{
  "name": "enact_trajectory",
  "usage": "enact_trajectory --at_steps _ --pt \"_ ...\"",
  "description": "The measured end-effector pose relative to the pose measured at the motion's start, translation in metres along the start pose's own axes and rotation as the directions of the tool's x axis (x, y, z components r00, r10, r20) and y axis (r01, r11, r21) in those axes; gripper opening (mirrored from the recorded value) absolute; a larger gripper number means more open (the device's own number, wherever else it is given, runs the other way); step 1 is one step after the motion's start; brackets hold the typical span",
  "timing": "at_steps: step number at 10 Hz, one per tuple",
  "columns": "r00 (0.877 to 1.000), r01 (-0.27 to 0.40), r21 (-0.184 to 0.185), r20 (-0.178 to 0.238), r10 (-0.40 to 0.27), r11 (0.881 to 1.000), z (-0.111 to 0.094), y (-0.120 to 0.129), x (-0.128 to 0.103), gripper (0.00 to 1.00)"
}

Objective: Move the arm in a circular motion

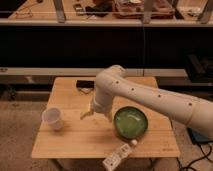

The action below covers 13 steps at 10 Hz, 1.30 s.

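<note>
the gripper (95, 114) hung well above the middle of the wooden table (70, 145), in the gap between the white cup (53, 118) and the green bowl (130, 122), closer to the bowl. honestly couldn't tell if it was open or closed, or if it had hold of anything.

the arm (150, 97) it belonged to was a fat white tube with little dark dots along it. it came in from the right edge, climbed leftward to a rounded joint above the back half of the table, then bent down to the gripper.

the cup stood upright near the left side. a flat black thing (85, 84) lay by the back edge, partly hidden by the joint. a white bottle (117, 157) lay on its side at the front edge, just in front of the bowl, poking past the edge. behind it all ran a dark counter (100, 22) with clutter too fuzzy to name.
</note>
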State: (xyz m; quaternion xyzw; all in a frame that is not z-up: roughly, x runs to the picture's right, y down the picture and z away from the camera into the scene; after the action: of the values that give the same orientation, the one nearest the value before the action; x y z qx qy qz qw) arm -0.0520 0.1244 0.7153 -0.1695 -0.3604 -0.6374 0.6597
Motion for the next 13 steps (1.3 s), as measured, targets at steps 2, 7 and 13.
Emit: enact_trajectory --at_steps 2,7,13 --pt "0.994 0.096 -0.084 -0.035 -0.099 0.992 0.005 0.014 0.09 0.8" --pt "0.989 0.054 -0.211 -0.126 -0.082 0.976 -0.03 0.077 0.211 0.8" --pt "0.939 -0.306 -0.278 -0.248 0.239 0.911 -0.094 0.227 0.183 0.8"
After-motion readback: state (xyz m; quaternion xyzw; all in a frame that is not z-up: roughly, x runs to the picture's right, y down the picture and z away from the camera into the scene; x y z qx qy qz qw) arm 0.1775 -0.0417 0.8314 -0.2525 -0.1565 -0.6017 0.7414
